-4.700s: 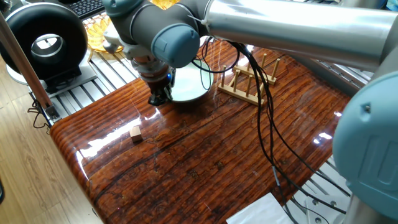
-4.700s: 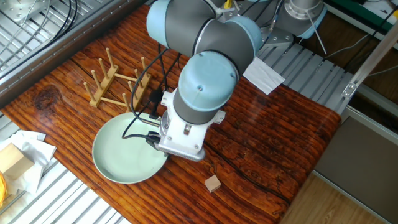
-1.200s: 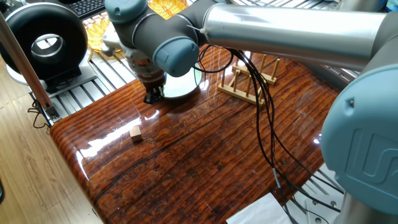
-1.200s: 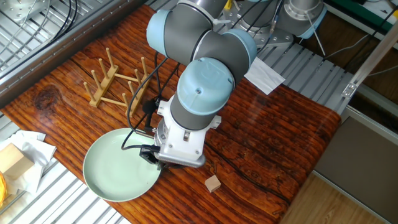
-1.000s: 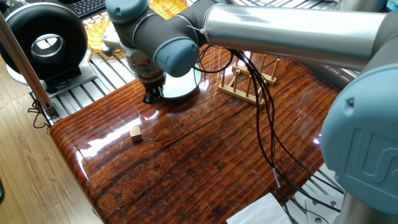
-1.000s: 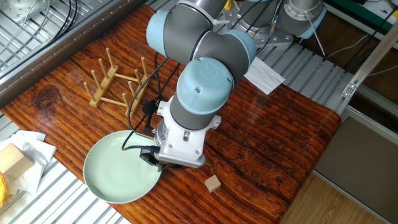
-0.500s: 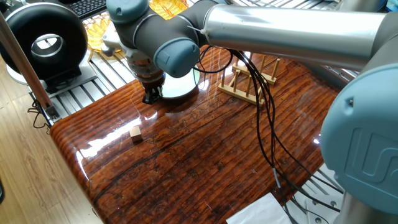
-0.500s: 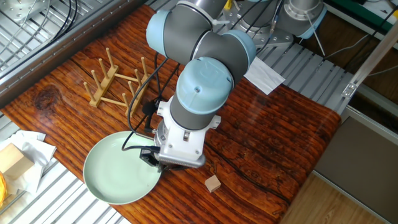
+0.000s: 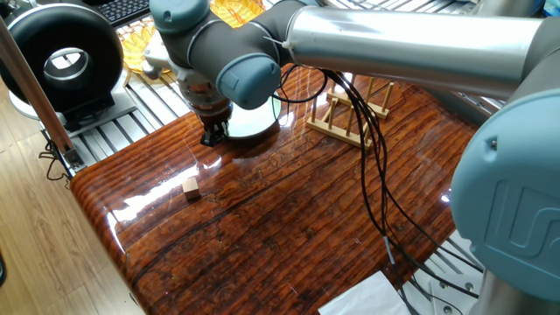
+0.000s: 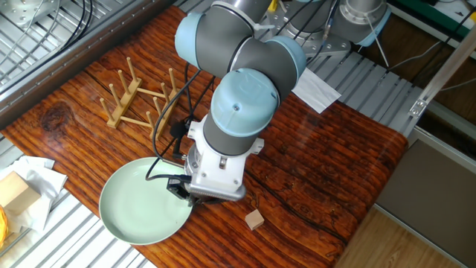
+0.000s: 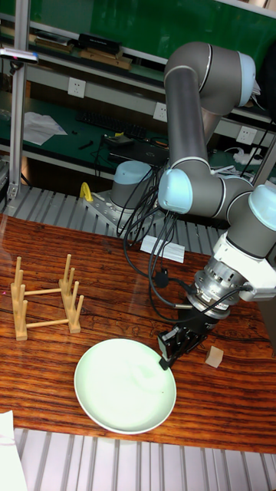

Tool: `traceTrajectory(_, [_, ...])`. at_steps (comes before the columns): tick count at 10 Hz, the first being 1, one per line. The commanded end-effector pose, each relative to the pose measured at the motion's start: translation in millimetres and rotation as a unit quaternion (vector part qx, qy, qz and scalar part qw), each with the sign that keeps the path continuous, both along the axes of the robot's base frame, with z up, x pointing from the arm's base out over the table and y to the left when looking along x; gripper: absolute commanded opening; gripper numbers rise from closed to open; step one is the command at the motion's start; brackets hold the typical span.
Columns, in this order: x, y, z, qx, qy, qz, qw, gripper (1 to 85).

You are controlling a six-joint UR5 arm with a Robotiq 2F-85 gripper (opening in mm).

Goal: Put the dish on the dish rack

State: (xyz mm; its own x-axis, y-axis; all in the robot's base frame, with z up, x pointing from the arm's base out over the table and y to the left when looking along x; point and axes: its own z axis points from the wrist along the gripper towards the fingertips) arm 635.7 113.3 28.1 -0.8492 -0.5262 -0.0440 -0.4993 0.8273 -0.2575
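Observation:
The dish (image 10: 137, 212) is a pale mint-green plate lying flat at the table's edge, its outer part just inside that edge. My gripper (image 10: 178, 189) points down at the plate's rim nearest the table's middle, its fingers (image 11: 164, 359) closed across that rim. From the opposite side the gripper (image 9: 211, 137) hides part of the dish (image 9: 254, 121). The dish rack (image 10: 138, 99), light wood with upright pegs, stands bare a short way beyond the plate. It also shows as the dish rack (image 11: 44, 307) left of the dish (image 11: 119, 387), and as the dish rack (image 9: 354, 109).
A small wooden cube (image 10: 255, 219) sits on the table just past the gripper. White paper (image 10: 316, 89) lies at the far corner. Yellow wicker baskets (image 9: 144, 44) and a black round device (image 9: 66, 57) stand off the table. Black cables (image 9: 372, 175) trail from the arm.
Since the oldest frames the gripper and dish have slid together toward the table's edge, away from the rack. Over the last second nothing has visibly moved.

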Motion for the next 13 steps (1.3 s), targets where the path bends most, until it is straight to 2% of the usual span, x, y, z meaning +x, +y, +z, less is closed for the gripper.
traceTrajectory(1, [0.2, 0.3, 0.1, 0.004, 0.000, -0.004, 1.0000, 7.7])
traceTrajectory(4, [1.3, -0.1, -0.4, 0.002, -0.001, 0.002, 1.0000, 9.3])
traceTrajectory(5, [3.1, 1.7, -0.7, 0.004, -0.002, 0.010, 0.9999, 20.0])
traceTrajectory(6, [5.5, 1.3, -1.2, 0.003, -0.005, 0.016, 0.9999, 24.0])
traceTrajectory(8, [4.5, -0.9, 2.7, -0.001, -0.004, 0.023, 0.9997, 24.3])
traceTrajectory(9, [-2.0, -1.6, 6.8, -0.002, 0.005, 0.030, 0.9995, 24.3])
traceTrajectory(11, [-12.3, -2.1, 13.5, 0.001, 0.020, 0.065, 0.9977, 26.7])
traceTrajectory(12, [-13.2, -4.5, 16.4, 0.003, 0.022, 0.099, 0.9949, 35.0])
traceTrajectory(13, [-16.9, -5.4, 19.9, 0.011, 0.026, 0.131, 0.9910, 37.0])
